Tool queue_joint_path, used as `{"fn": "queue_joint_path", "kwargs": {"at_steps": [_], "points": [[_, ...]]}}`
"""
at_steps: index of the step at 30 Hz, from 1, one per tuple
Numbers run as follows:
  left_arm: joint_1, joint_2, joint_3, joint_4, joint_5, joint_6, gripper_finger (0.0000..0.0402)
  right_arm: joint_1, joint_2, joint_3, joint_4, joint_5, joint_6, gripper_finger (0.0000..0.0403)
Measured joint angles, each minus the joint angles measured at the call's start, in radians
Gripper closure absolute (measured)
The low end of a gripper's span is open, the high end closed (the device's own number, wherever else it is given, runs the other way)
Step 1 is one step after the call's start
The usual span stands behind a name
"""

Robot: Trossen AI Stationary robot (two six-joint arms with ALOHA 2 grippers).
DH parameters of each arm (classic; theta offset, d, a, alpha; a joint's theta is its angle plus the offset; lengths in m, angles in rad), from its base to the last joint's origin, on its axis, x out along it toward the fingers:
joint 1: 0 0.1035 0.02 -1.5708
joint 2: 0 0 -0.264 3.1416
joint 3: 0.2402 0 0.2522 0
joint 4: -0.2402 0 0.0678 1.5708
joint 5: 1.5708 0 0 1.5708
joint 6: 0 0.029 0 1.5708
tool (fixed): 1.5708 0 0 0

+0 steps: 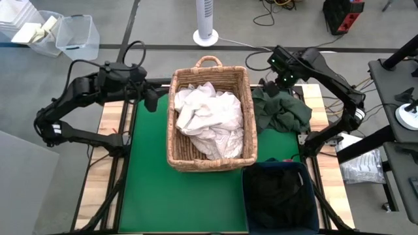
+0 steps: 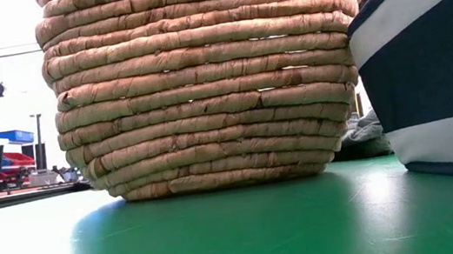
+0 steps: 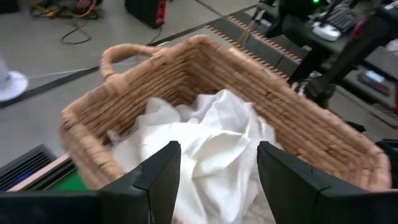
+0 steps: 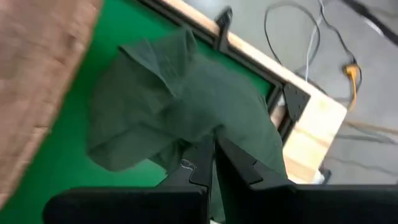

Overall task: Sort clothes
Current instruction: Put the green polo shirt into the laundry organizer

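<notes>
woven wicker basket (image 1: 210,160) of crumpled white clothes (image 1: 208,117), left hand (image 3: 217,168) apart, right hand (image 4: 214,158) together above rumpled green garment (image 4: 186,106)

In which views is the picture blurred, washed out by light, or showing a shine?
Low view: the room behind the wicker basket is washed out white, and the green mat shows a pale shine. Right wrist view: the basket's edge is smeared. Left wrist view: the white clothes look bright and soft.
</notes>
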Motion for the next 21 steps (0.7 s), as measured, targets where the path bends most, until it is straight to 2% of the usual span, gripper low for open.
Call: {"fn": "queue_joint_path", "kwargs": {"at_steps": [5,10,21], "points": [[0.000,-0.010,0.000,-0.079,-0.029,-0.029,0.0212,-0.050,-0.025,-0.120,0.031,0.000,-0.006,0.0390],[0.000,-0.013,0.000,-0.141,-0.046,-0.053,0.0212,-0.100,-0.093,-0.283,0.149,-0.008,-0.006,0.0390],[0.000,-0.013,0.000,-0.138,-0.100,-0.049,0.0212,-0.152,-0.219,-0.586,0.393,-0.036,0.034,0.0390]]}}
